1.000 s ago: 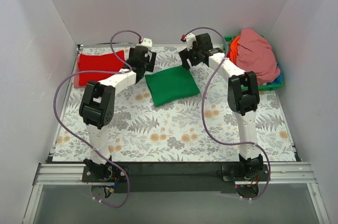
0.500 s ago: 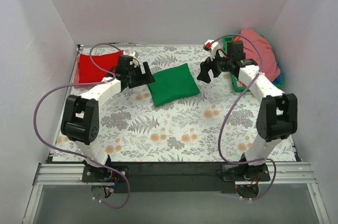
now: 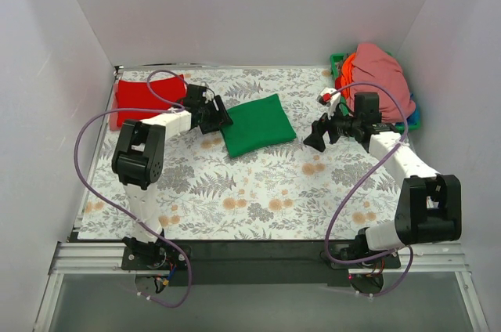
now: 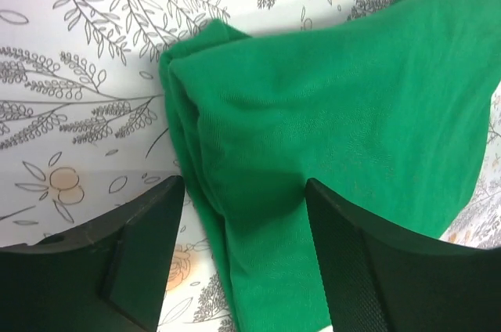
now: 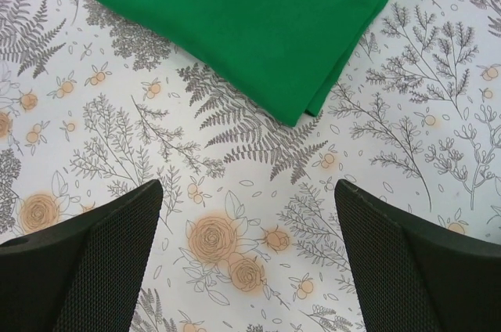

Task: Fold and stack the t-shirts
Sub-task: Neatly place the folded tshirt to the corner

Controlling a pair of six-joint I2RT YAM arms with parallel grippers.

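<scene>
The green shirt (image 3: pixel 257 124) lies folded into a flat, slightly skewed rectangle near the middle of the flower-patterned desk (image 3: pixel 258 191), a little toward the far side. The left pincer (image 3: pixel 221 117) sits low at the shirt's left edge. In the left wrist view this pincer (image 4: pixel 241 187) is released, its 2 black fingers (image 4: pixel 133 254) spread wide, with a bunched fold of the green shirt (image 4: pixel 329 105) lying in the gap between them, not squeezed. The layered edges of the fold show along the cloth's left side. The right pincer (image 3: pixel 316 138) is to the right of the green shirt and apart from it, over bare desk. In the right wrist view it (image 5: pixel 246 191) is also released, its fingers (image 5: pixel 94 269) far apart with only the printed desk surface between them, and the folded green shirt (image 5: pixel 258 27) lies ahead of the fingertips, 1 corner pointing back toward them. The red shirt (image 3: pixel 145 99) lies folded flat in the far left corner of the desk, well apart from the green one. In the far right corner a green basket (image 3: pixel 338 59) holds a heaped pink shirt (image 3: pixel 380 81), with a bit of orange shirt (image 3: pixel 345 73) showing at its left side.
</scene>
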